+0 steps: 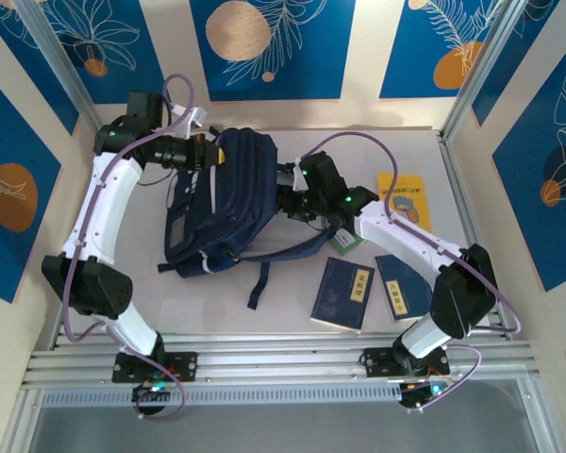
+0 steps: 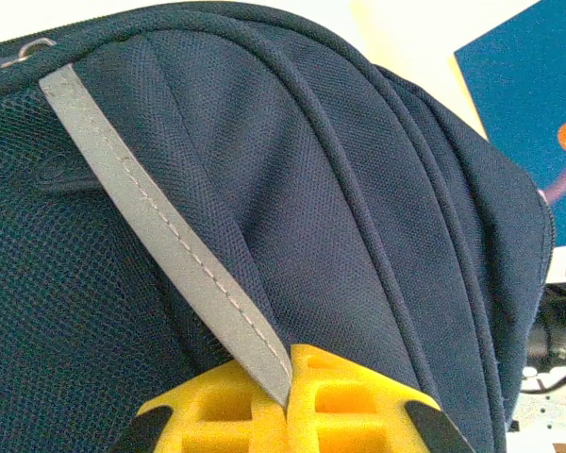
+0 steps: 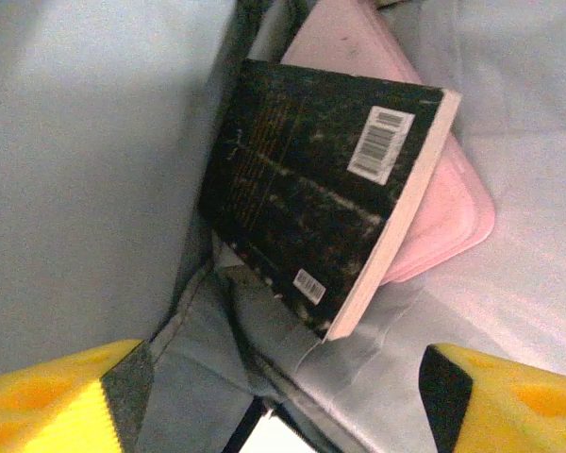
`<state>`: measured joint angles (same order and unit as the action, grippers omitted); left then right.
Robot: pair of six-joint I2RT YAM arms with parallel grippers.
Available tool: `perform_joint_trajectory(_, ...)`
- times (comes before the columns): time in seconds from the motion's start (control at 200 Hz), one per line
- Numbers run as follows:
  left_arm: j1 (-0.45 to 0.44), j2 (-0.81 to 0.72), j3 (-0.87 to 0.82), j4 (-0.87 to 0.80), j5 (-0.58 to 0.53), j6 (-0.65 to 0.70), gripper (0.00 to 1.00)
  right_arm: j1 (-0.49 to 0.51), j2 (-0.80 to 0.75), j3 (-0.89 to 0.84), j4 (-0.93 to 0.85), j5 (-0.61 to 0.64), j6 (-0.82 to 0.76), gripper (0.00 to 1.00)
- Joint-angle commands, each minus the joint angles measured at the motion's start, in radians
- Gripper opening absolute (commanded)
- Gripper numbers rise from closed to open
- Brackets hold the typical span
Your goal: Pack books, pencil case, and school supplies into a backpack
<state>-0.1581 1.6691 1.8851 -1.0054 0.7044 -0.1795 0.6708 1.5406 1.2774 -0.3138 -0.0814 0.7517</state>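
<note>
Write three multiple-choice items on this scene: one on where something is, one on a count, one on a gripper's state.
1. Where is the black book?
A. Standing on an arm's base.
B. Leaning on the far wall.
C. Inside the backpack, lying on the pink pencil case.

2. How many navy books lie on the table?
A. Two.
B. One.
C. Four.

3. How is the left gripper?
A. Open, holding nothing.
B. Shut on the backpack's grey stripe.
C. Shut on a pen.

Answers:
1 C: the right wrist view shows it over the case, against the pale lining.
2 A: two lie side by side towards the table's near edge.
3 B: its yellow fingers meet on the stripe.
</note>
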Motion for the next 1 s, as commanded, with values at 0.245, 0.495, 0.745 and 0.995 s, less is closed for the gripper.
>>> perform_joint_trajectory(0.245,0.008,-0.044,0.005,-0.018,-0.216,0.097,0.00,0.141,0.154,0.217,-0.182,-0.010,-0.049,0.72)
perform_joint_trajectory(0.495,-0.009,-0.020,0.021,-0.059,-0.443,0.162,0.00,0.132,0.101,0.153,-0.380,0.315,0.032,0.99)
perform_joint_trajectory(0.745,-0.022,0.062,0.065,-0.060,-0.524,0.141,0.00,0.113,-0.060,-0.047,-0.508,0.534,0.029,1.00)
perform_joint_trajectory(0.995,-0.030,0.184,0.108,-0.030,-0.508,0.062,0.24,-0.032,-0.290,-0.335,-0.522,0.454,0.135,0.98)
